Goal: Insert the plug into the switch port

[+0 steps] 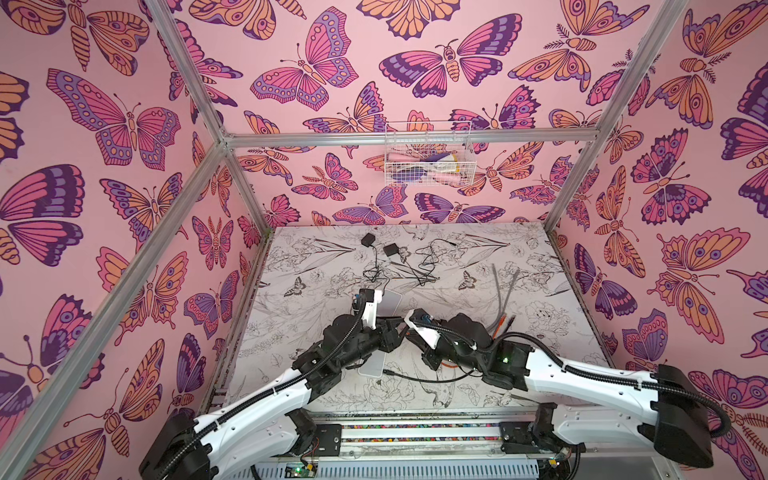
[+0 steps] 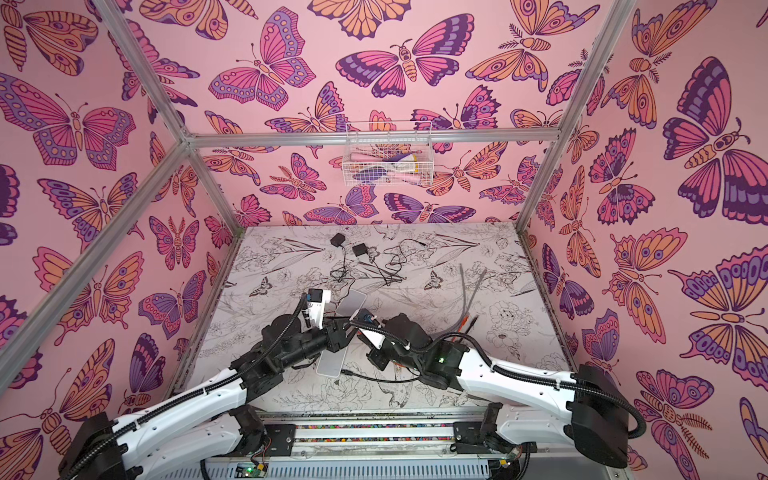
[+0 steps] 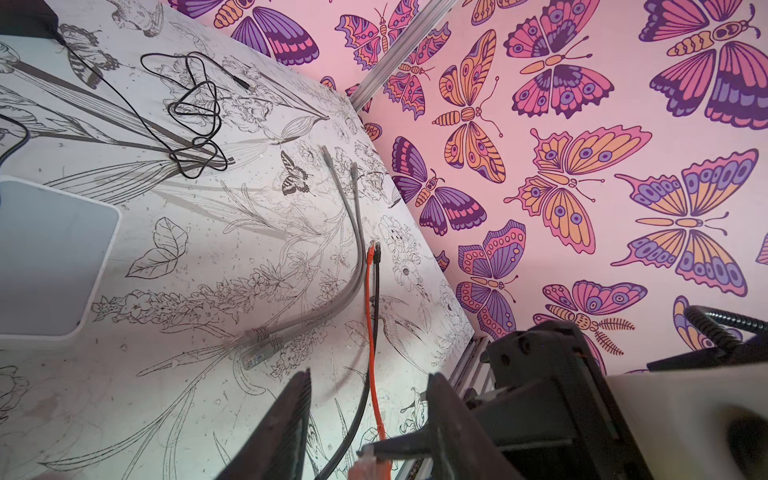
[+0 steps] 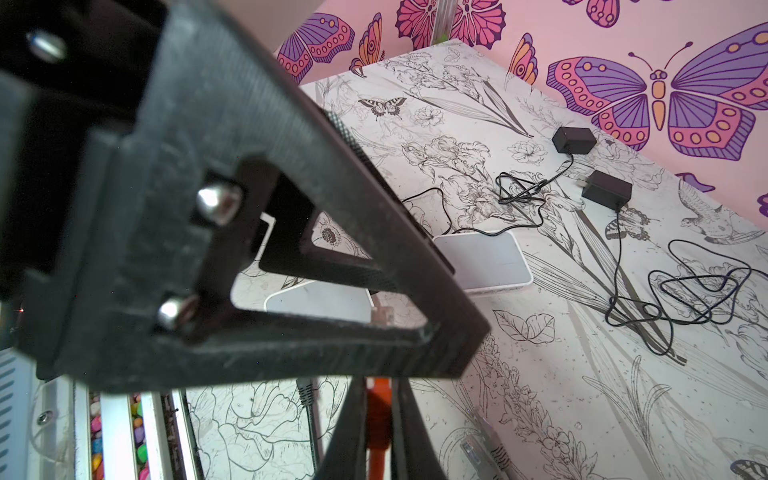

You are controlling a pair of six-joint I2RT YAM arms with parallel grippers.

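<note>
Right gripper (image 4: 378,392) fingers clamped on orange cable plug (image 3: 370,463). Left gripper (image 3: 370,376) fingers apart, holding nothing. Both arms stretched inward, wrists meeting above white plastic switch box (image 1: 374,368).

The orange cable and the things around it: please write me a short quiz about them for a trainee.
1. True or false: the right gripper is shut on the orange cable.
2. How many black power adapters lie on the table?
3. The left gripper is: A) open, holding nothing; B) shut on the orange cable; C) out of view.
Key: 1 true; 2 two; 3 A.
</note>
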